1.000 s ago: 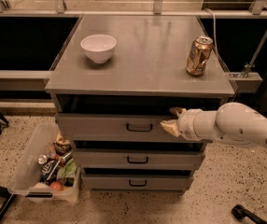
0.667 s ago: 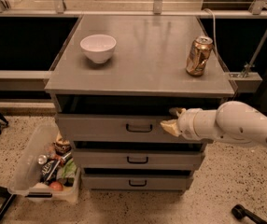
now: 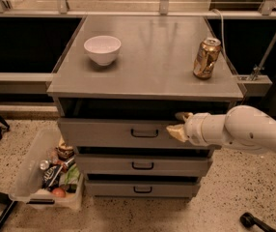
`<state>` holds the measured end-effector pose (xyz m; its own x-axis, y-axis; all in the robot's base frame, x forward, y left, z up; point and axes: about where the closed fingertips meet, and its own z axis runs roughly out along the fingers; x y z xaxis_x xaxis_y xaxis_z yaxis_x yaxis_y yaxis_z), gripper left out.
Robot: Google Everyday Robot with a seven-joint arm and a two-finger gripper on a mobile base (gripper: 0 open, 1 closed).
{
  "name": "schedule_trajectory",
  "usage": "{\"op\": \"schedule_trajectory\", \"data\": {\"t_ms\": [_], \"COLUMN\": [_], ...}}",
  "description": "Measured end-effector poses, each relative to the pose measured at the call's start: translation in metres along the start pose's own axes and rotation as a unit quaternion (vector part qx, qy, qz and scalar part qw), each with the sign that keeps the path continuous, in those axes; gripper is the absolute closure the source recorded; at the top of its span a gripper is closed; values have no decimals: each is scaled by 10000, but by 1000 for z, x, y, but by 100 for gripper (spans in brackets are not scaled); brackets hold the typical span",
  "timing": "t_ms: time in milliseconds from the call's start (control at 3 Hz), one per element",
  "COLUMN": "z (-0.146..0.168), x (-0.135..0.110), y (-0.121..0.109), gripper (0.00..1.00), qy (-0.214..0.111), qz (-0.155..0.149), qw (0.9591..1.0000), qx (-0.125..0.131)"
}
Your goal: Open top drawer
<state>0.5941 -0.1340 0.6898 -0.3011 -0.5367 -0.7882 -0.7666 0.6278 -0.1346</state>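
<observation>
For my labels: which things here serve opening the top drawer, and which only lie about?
Job: wide grey flat-fronted top drawer, partly open; cream gripper at its front, right of its black handle.
Lying about: round white bowl; gold metal can; clear plastic bin.

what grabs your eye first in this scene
The white arm stretched in from the right, its gripper at the front of the top drawer, which stands partly pulled out. On the cabinet top sit a white bowl at left and a gold can at right.
</observation>
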Motion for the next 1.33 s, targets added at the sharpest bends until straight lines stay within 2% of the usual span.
{"op": "schedule_trajectory", "data": {"t_ms": [1333], "z": [-8], "x": [-2], "y": [9], "gripper": [100], "qy": [-158], "qz": [72], "qw": [9998], "qx": [-30]}}
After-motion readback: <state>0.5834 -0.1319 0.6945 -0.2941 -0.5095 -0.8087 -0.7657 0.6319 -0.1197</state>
